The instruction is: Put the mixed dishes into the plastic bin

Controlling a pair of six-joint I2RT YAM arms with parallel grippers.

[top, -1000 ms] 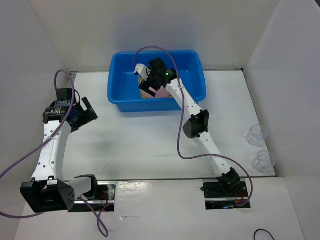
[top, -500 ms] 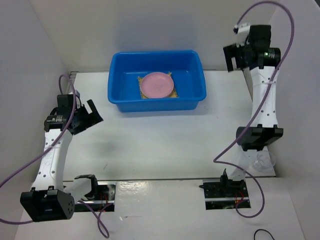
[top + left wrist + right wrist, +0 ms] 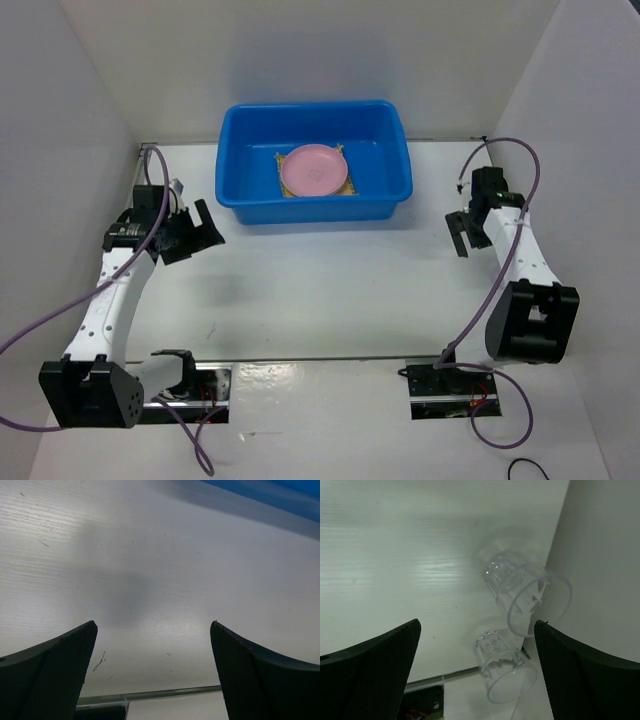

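Observation:
The blue plastic bin (image 3: 312, 205) stands at the back centre. Inside it, a pink plate (image 3: 314, 170) lies on a tan woven mat (image 3: 347, 186). Two small clear cups, one (image 3: 525, 596) farther and one (image 3: 504, 672) nearer, stand by the right wall in the right wrist view; my right arm hides them from above. My right gripper (image 3: 459, 234) (image 3: 476, 626) hovers open above the table just left of the cups, holding nothing. At the bin's front-left corner, my left gripper (image 3: 198, 237) (image 3: 152, 626) is open and empty over bare table.
White walls close in the table on the left, back and right (image 3: 560, 150). The cups sit right against the right wall near the table's front edge (image 3: 470, 672). A strip of the bin's blue wall (image 3: 280, 492) shows at the top of the left wrist view.
My right gripper left the pink plate in the bin, swung up to the back right, then came down by the cups. My left gripper drifted toward the bin.

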